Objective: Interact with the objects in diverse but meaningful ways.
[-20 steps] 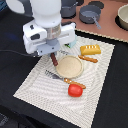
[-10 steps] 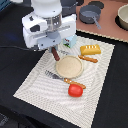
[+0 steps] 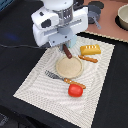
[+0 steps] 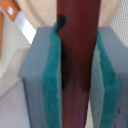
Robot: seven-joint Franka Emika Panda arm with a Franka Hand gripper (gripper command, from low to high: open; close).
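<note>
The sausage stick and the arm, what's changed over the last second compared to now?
Mostly the arm's position. The gripper stays shut on the brown sausage stick, held over the far edge of the round plate; the arm has risen and moved sideways. Nothing was picked up or released. The bread loaf, red tomato and the cutlery lie where they were.

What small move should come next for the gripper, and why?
Probably lower the sausage stick toward the round plate before releasing. The gripper is shut on it, and in the exterior view its lower end hangs at the plate's far edge; contact is unclear.
</note>
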